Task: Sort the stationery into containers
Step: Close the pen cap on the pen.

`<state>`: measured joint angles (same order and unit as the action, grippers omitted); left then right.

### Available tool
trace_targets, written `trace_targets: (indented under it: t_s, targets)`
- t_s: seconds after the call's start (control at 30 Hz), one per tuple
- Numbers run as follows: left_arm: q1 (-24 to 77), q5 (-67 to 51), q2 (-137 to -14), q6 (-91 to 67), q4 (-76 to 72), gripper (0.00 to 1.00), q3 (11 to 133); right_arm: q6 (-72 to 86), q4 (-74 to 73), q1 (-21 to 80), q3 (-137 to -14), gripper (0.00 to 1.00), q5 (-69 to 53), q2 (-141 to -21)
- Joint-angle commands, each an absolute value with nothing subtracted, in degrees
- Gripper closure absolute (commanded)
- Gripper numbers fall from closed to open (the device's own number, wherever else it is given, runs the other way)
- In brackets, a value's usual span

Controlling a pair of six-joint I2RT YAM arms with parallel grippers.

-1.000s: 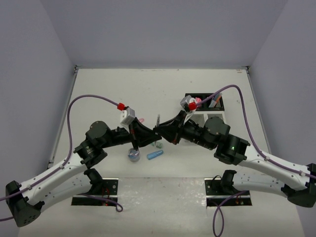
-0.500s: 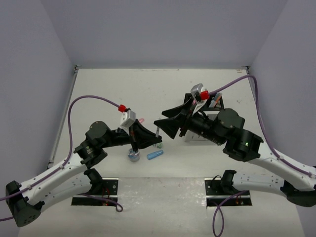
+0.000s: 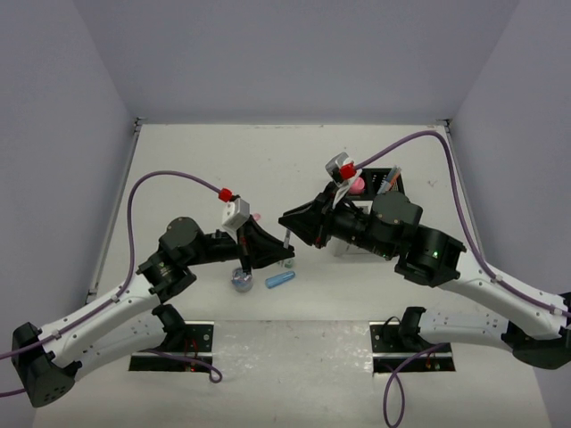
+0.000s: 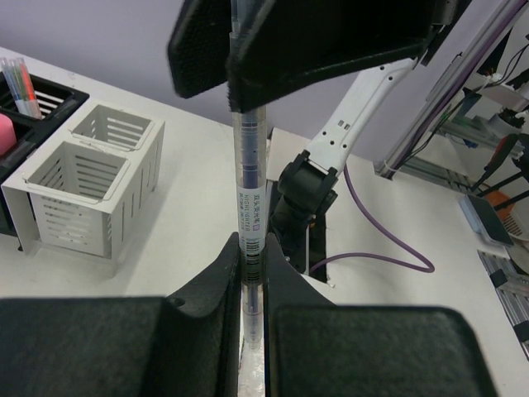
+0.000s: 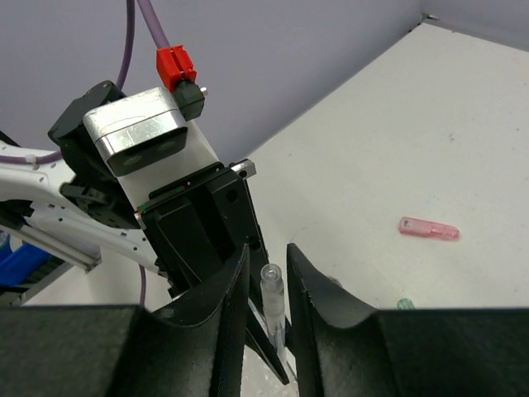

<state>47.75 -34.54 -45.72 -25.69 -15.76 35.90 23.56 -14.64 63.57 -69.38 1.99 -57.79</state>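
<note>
Pinching clear pen in left gripper: jaws closed tight on lower barrel, right under barcode label, keeping pen close to upright over mid-front of table.

Seeing blue-grey roll lying loose on table, just on near side of left gripper. Seeing blue capsule lying just right of roll, slightly tilted, not touching it. Seeing pink capsule lying alone on far side of left gripper, well apart from both. Catching mint piece at bottom edge of right wrist view, near pen, mostly cut off.

Meeting pen's upper end with right gripper, coming in from opposite side: jaws set narrow, one finger either side of pen cap. Reading slim gaps on both sides in right wrist view, but pads overlapping barrel in left wrist view, so not managing to tell whether actually gripping.

Seeing white organiser standing right of both grippers, slotted front, two compartments, largely hidden under right arm in top view. Seeing black organiser standing directly beyond it, walls side by side, contact not resolvable. Noting thin coloured pens standing in its right compartment and pink item sitting in left one, per top view.
</note>
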Motion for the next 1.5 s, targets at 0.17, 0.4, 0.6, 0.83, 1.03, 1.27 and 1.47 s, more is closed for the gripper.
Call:
trace_targets:
  t_s: [0.17, 0.4, 0.6, 0.83, 1.03, 1.27, 1.47]
  targets:
    - [47.64, -33.81, -45.70, -23.99, -16.98, 1.00, 38.25, 22.95, -13.05, 63.37, -67.03, 1.00, 1.61, -56.69]
    - [47.72, -32.78, -44.74, -22.00, -17.86, 1.00, 42.77, 24.92, -9.06, 63.37, -59.31, 1.00, -0.42, -57.18]
    - [47.64, -29.97, -44.73, -19.90, -20.36, 1.00, 48.16, 28.72, -3.12, 63.29, -50.32, 1.00, -4.87, -58.57]
    - [47.32, -28.94, -47.39, -16.36, -17.81, 1.00, 55.89, 30.44, -1.64, 63.37, -45.05, 1.00, -7.26, -60.87]
    - [46.60, -25.71, -46.97, -12.32, -12.99, 1.00, 61.92, 30.66, -1.81, 63.37, -41.29, 1.00, -6.22, -61.00]
    - [45.21, -23.14, -46.58, -12.11, -13.20, 1.00, 61.13, 31.69, 0.78, 63.35, -37.98, 1.00, -7.96, -61.24]
    - [43.77, -22.82, -47.02, -12.83, -13.95, 1.00, 62.79, 31.64, 4.26, 63.46, -33.54, 1.00, -8.98, -63.64]
